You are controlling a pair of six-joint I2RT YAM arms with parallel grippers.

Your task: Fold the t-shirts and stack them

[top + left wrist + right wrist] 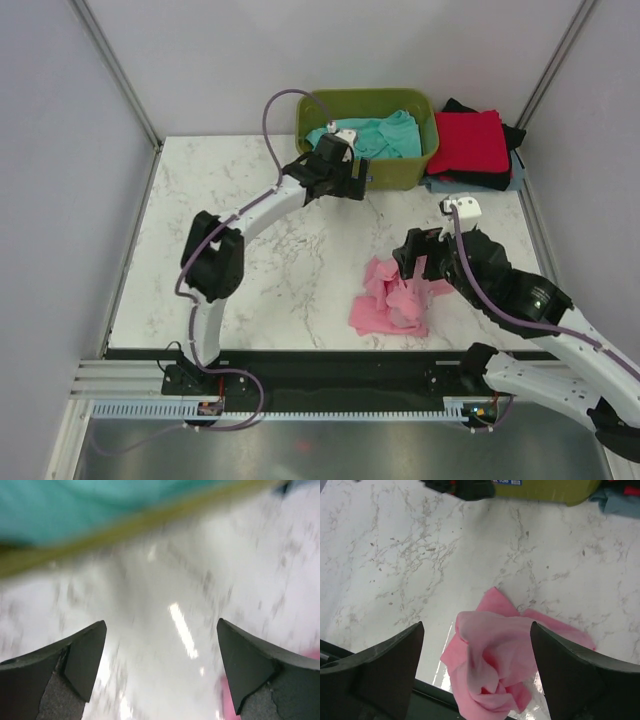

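A crumpled pink t-shirt (388, 298) lies on the marble table near the front edge. My right gripper (420, 258) hovers high above it, open and empty; in the right wrist view (476, 625) the pink t-shirt (495, 665) bunches up between the spread fingers. A teal t-shirt (375, 135) lies in the olive-green tub (400, 172). My left gripper (345, 182) is open and empty at the tub's front wall; its view (161, 622) is blurred, with the teal t-shirt (75, 505) above. A folded red t-shirt (467, 142) tops a stack over a black one (480, 181) and a grey-blue one (516, 172).
The tub stands at the table's back centre, with the stack just to its right. The tub's rim (125, 527) crosses the top of the left wrist view. A white camera housing on the right gripper sits near the stack. Grey walls enclose the table.
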